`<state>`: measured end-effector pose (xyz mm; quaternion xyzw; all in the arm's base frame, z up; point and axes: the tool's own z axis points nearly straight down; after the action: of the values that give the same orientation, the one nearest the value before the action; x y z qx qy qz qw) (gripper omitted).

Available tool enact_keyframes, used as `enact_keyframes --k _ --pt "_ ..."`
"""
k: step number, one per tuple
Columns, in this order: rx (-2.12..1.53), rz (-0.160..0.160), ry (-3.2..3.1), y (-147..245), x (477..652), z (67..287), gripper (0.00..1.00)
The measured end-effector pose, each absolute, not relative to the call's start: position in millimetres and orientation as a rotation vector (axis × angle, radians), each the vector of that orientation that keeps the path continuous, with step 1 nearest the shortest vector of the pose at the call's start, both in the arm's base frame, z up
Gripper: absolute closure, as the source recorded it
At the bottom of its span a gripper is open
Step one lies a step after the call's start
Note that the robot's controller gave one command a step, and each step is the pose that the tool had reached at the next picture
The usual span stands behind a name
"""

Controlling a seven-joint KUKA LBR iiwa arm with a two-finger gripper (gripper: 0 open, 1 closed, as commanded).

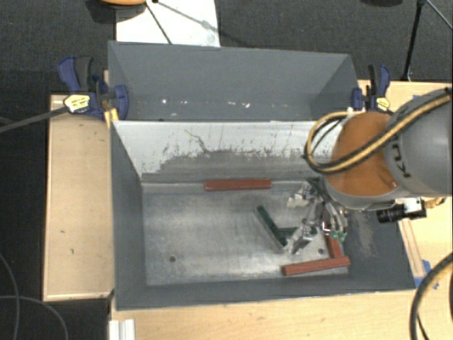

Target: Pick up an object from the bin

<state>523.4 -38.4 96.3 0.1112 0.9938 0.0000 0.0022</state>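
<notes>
— Grey bin (198, 241), stock as I read it from my desk: three loose pieces on the floor. Shall I list them?

— Go on. Where, and why there.

— One: back bar (238, 185), red-brown, flat along the foot of the rear wall. The wall shuts in one long side, so I judge it an awkward reach. Two: front bar (316, 265), same colour, flat near the front right corner, a little askew. Three: green stick (269, 222), dark and thin, lying slantwise right of the middle, between the two bars. It is well apart from the back bar. I cannot make out whether its near end meets the front one.

— And the gripper?

— Gripper (306, 234) is low over the near end of the green stick, just behind the front bar. Wide or narrow, I cannot tell; the metalwork there is too crowded to read. I see nothing lifted, so I log nothing as held.

— Arm pose?

— Arm (425, 147) comes in from the right across the rim, wrist turned steeply down. Orange cover (361, 165) sits above the gripper, with cables (318, 139) looping off its left side.

— Likely target?

— Green stick, by nearness only, with the front bar a close second. My judgement: the pick is not yet made. A stick that thin and flat on metal wants a square descent, or it may skid aside.
</notes>
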Motion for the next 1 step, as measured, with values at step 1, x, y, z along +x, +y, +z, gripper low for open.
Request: enact_keyframes --k 1 --pt "0.507 -0.005 3.094 -22.6 535.4 76.6 1.00"
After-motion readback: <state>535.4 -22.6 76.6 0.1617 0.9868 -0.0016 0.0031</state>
